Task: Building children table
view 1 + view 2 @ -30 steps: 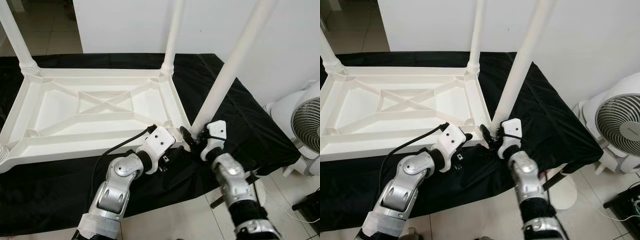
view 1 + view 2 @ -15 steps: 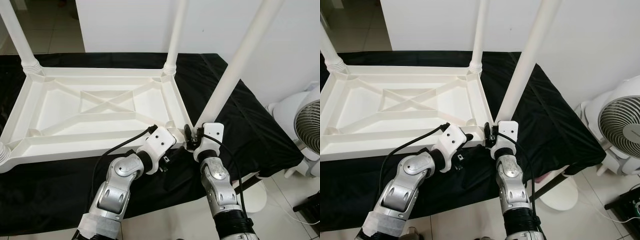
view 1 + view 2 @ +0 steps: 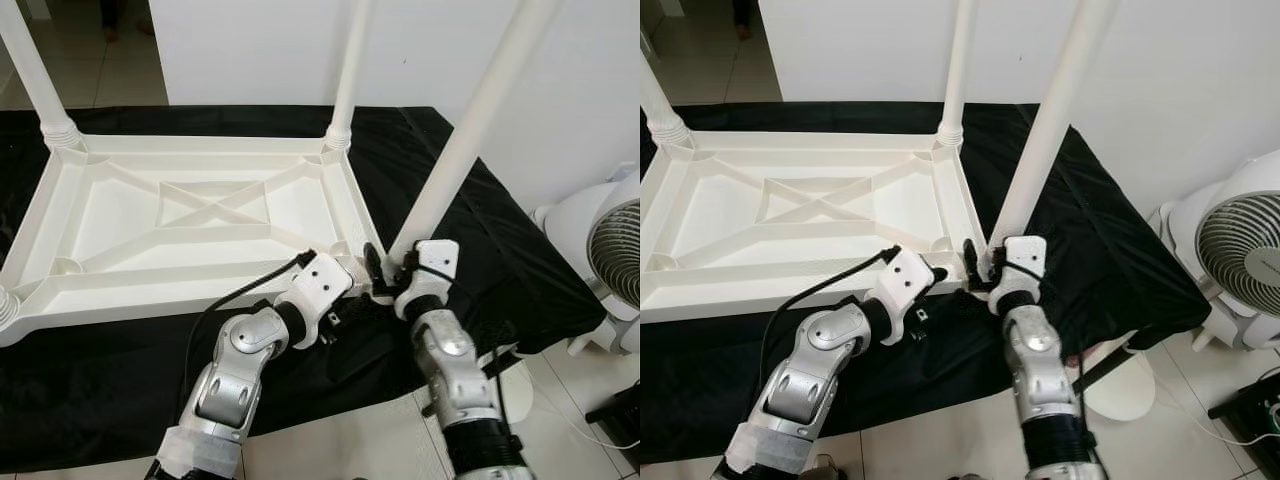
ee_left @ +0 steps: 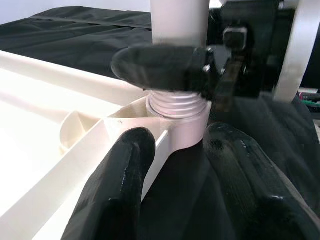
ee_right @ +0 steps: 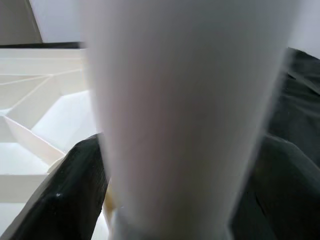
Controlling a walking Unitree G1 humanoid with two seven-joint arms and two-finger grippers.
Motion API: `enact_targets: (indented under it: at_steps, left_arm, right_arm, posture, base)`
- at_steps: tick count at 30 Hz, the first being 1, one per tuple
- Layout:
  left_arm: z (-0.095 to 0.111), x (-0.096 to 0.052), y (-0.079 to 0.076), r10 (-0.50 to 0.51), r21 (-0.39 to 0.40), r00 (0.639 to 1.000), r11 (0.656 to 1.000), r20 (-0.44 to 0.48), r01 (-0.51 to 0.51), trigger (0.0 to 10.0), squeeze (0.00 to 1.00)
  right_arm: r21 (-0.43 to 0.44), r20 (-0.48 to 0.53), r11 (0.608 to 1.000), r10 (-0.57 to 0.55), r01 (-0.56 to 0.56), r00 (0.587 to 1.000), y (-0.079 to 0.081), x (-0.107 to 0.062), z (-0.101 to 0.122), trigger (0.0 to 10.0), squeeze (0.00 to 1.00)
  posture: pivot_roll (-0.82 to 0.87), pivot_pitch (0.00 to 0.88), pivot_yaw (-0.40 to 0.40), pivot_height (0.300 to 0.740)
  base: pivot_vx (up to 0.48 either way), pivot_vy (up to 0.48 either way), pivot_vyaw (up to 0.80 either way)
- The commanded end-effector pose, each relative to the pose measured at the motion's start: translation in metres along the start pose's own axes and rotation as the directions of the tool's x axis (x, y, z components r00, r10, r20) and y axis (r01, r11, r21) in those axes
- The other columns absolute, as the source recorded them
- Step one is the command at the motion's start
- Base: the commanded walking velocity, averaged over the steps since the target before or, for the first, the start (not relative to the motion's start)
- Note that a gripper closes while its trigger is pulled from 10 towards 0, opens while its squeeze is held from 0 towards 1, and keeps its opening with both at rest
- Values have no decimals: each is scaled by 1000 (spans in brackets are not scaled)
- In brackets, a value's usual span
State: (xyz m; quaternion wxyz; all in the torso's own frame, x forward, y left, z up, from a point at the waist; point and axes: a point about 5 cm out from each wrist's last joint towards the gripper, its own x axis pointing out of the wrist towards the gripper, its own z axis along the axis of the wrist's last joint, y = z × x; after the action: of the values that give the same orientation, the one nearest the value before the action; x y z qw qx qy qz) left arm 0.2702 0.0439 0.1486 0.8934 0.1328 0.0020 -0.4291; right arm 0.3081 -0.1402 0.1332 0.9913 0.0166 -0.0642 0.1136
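Nearest me, my left claw [image 3: 352,300] sits at the near right corner of the upturned children's table [image 3: 200,225], its two fingers [image 4: 120,165] spread apart on either side of the corner socket [image 4: 182,117], steadying rather than gripping as far as I can judge. Just beside it my right claw [image 3: 385,272] is open around the base of the near right leg [image 3: 470,130], right above the threaded collar [image 4: 175,102]. That collar is partly out of the socket and the leg leans a little to my right, so I judge this leg is being screwed in and is not yet seated.

The table lies upside down on the black cloth [image 3: 500,250] of the tabletop, white plastic with a ribbed underside and a cross brace in the middle.

Farther out, the far right leg [image 3: 345,70] and the far left leg [image 3: 35,75] stand upright in their corners and look fitted. At the near left corner something ribbed [image 3: 5,305] sits at the frame edge; I cannot tell whether a leg stands there. Once the legs are in, turning the table over is left.
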Motion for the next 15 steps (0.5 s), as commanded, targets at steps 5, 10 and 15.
enact_targets:
  at_steps: [5,10,15]
  left_arm:
    - [0,2,2,95,-14,996,995,4,-95,10000,0]
    - [1,2,2,83,-9,997,997,4,-83,10000,0]
    - [1,2,-1,59,-6,998,998,2,-59,10000,0]
  right_arm:
    - [-56,-46,982,179,-182,983,-17,1,-3,10000,0]
    - [-141,-93,946,283,-294,955,-28,8,-5,10000,0]
    - [-166,-124,918,344,-361,931,-27,16,-7,10000,0]
  posture:
    - [73,30,-106,740]
    - [72,32,-99,740]
    - [75,34,-95,740]
  base:
    - [0,0,0]
    - [0,0,0]
    - [0,0,0]
